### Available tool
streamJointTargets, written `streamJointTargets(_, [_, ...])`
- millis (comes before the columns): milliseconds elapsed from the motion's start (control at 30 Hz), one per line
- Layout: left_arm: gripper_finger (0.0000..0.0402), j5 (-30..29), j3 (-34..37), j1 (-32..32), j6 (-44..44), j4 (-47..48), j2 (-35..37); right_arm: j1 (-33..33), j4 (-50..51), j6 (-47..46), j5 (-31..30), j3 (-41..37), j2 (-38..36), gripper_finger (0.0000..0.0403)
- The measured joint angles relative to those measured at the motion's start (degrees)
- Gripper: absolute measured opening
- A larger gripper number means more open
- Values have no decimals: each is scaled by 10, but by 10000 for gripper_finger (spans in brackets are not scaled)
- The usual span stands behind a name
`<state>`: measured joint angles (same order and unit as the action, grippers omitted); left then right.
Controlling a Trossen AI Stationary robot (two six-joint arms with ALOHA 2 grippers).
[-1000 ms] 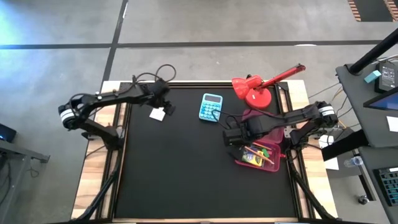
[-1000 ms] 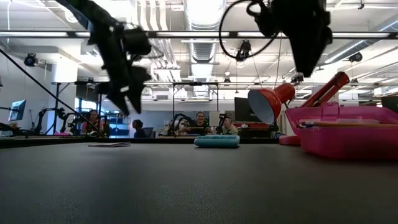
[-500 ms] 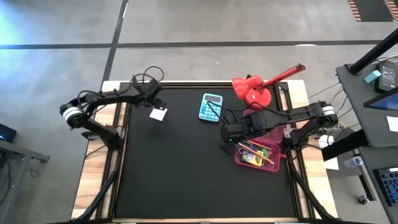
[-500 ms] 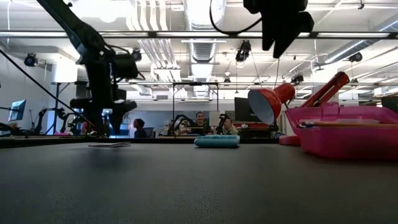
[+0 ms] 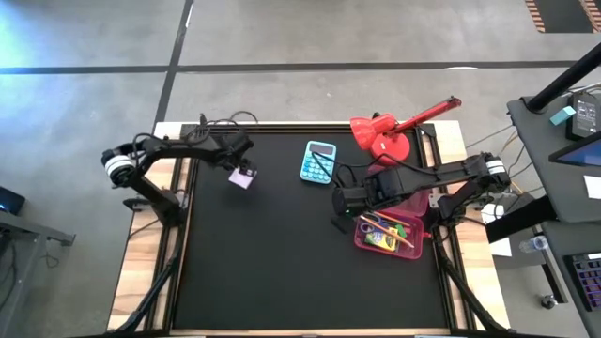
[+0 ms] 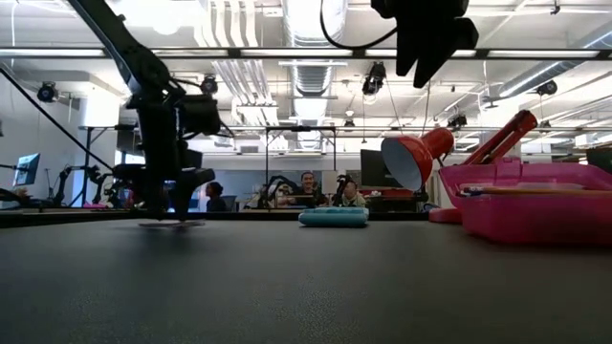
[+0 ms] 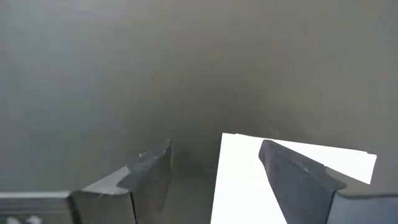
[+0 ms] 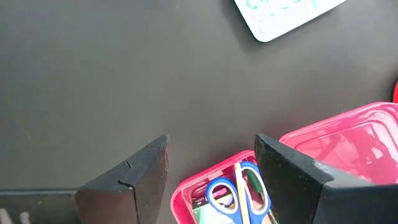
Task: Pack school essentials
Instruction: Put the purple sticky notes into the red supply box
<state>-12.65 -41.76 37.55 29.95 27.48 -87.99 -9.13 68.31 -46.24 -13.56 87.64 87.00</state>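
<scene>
A small white square (image 5: pixel 243 177) lies flat on the black mat at the far left; it also shows in the left wrist view (image 7: pixel 249 180) and the low view (image 6: pixel 172 224). My left gripper (image 7: pixel 214 165) is open and points down just above it, one finger (image 7: pixel 292 171) over the square and the other (image 7: pixel 152 171) over bare mat. My right gripper (image 8: pixel 214 165) is open and holds nothing, high above the left rim of the pink box (image 5: pixel 390 232). Inside the box lie blue-handled scissors (image 8: pixel 239 193), orange pencils and a yellow-green crayon box (image 5: pixel 378 240). My left gripper has one finger (image 7: pixel 292 171) over the white square near its edge (image 7: pixel 227 162), coming from above. Whether the fingertip touches the square, I cannot tell. The square lies flat on the mat.
A light blue calculator (image 5: pixel 318 161) lies at the far middle of the mat. A red desk lamp (image 5: pixel 387 136) stands at the far right, behind the pink box. The middle and near parts of the mat are bare. People sit in the room beyond the table.
My left gripper has come down toward the white square, rolling as it sank, and stays open. My right gripper has risen a little above the pink box and then kept still.
</scene>
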Motion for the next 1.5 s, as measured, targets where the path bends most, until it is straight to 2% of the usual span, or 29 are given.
streamJointTargets(100, [234,7,0,-51,18,1,2,-1,0,7,0,0,0,224])
streamJointTargets(467, [235,19,-7,-287,173,-22,-1,-3,-34,30,0,0,0,224])
streamJointTargets(633, [235,32,-13,-353,236,-50,-1,-15,-107,56,-2,-4,3,224])
streamJointTargets(767, [235,27,-19,-380,249,-49,4,-28,-160,73,-2,-4,23,224])
streamJointTargets(1000, [235,18,-35,-416,161,-53,24,-29,-197,55,1,-4,73,224])
streamJointTargets(1167, [235,14,-32,-429,125,-5,25,-16,-206,23,15,-5,106,224])
streamJointTargets(1300, [235,4,-31,-442,48,43,25,-7,-247,28,38,-6,127,224])
streamJointTargets(1500, [234,3,-31,-469,-77,50,25,2,-293,51,51,-31,146,224])
